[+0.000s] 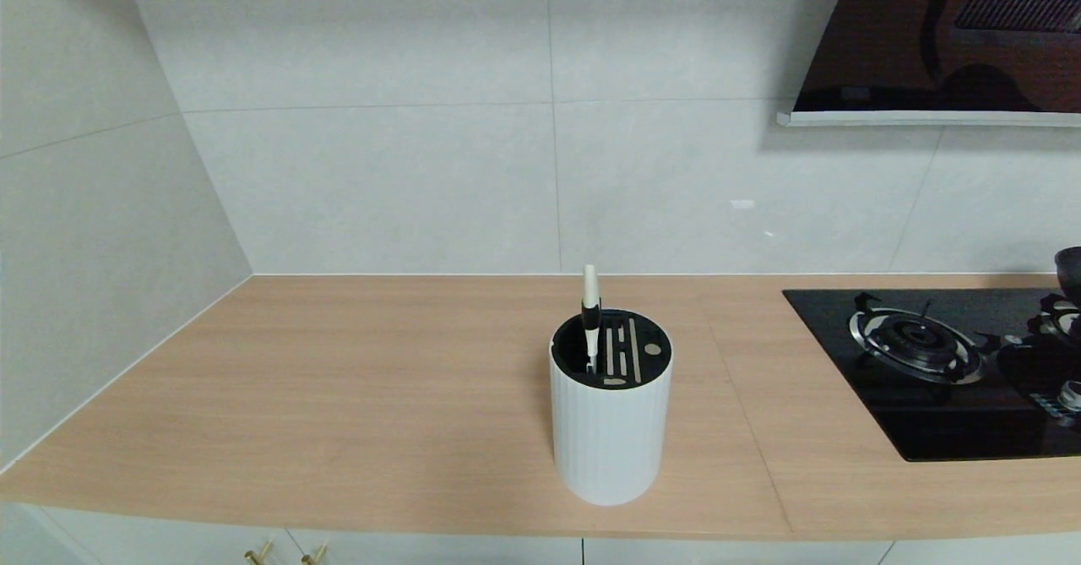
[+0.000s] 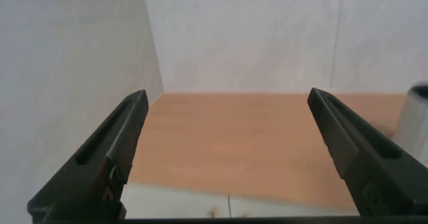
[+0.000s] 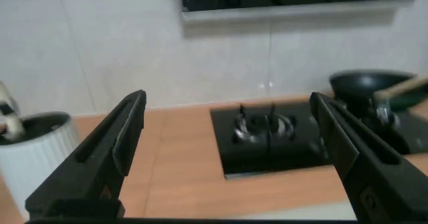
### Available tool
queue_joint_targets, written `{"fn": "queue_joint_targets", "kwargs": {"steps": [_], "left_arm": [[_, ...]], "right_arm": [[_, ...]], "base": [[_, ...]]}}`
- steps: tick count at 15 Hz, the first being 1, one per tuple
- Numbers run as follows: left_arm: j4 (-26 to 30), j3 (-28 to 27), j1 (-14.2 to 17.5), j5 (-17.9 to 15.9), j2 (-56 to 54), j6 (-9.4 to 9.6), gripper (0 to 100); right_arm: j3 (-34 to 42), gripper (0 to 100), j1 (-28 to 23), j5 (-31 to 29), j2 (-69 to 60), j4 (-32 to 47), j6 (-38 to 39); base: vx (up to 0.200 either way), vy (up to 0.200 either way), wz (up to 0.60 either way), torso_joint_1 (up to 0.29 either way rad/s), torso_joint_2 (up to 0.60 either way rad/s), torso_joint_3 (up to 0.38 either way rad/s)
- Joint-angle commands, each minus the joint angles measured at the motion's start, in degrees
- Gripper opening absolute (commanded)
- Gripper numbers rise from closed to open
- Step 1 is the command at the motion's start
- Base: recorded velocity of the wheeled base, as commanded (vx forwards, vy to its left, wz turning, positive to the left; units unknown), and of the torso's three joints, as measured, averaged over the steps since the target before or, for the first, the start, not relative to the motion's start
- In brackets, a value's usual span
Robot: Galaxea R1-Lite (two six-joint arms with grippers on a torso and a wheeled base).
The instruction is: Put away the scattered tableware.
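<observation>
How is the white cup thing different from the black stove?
The white holder is a tall ribbed cylinder standing upright; the black stove lies flat and glossy. The holder has a utensil in its slotted top; the stove has a burner. Both sit on the wooden counter.

utensil (image 1: 590, 312): lower end hidden inside the holder (image 1: 610, 430); kind unclear
pan (image 1: 1069, 265): cut off at the head view's edge

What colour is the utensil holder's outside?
The holder is white with vertical ribs; clearest in the head view.
</observation>
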Motion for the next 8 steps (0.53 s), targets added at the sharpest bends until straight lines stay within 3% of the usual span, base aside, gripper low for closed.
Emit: {"fn": "queue_joint_targets", "kwargs": {"steps": [1,2,3,4,5,6,8], "left_arm": [[-3.3,11.5,0.4,-0.5,-1.1,0.04,100],[-6.3,14.5,0.4,-1.4,-1.0,-0.14,100],[-5.7,14.5,0.4,-5.0,-1.0,-3.65,100],[-5.1,14.5,0.4,-8.0,-1.0,-6.02,100],[-4.5,14.5,0.4,-9.0,-1.0,-5.76,100],[-3.2,14.4,0.4,-10.2,-0.9,-7.43,100],[-3.3,14.4,0.4,-10.2,-0.9,-7.69,100]], "right_arm": [[8.9,100,-0.1,0.0,-0.8,-2.0,0.1],[10.9,100,-0.1,0.1,-0.8,-4.0,0.1],[14.9,100,-0.1,1.1,-0.8,-7.6,-0.1],[17.3,100,-0.1,2.4,-0.8,-8.7,-0.3],[17.3,100,-0.1,2.9,-0.8,-8.2,0.0],[17.3,100,-0.1,3.8,-0.8,-3.9,0.8],[17.2,100,-0.1,5.6,-0.8,-3.2,0.5]], "base": [[0.000,0.000,0.00,0.000,0.00,0.000],[0.000,0.000,0.00,0.000,0.00,0.000],[0.000,0.000,0.00,0.000,0.00,0.000],[0.000,0.000,0.00,0.000,0.00,0.000],[0.000,0.000,0.00,0.000,0.00,0.000],[0.000,0.000,0.00,0.000,0.00,0.000],[0.000,0.000,0.00,0.000,0.00,0.000]]}}
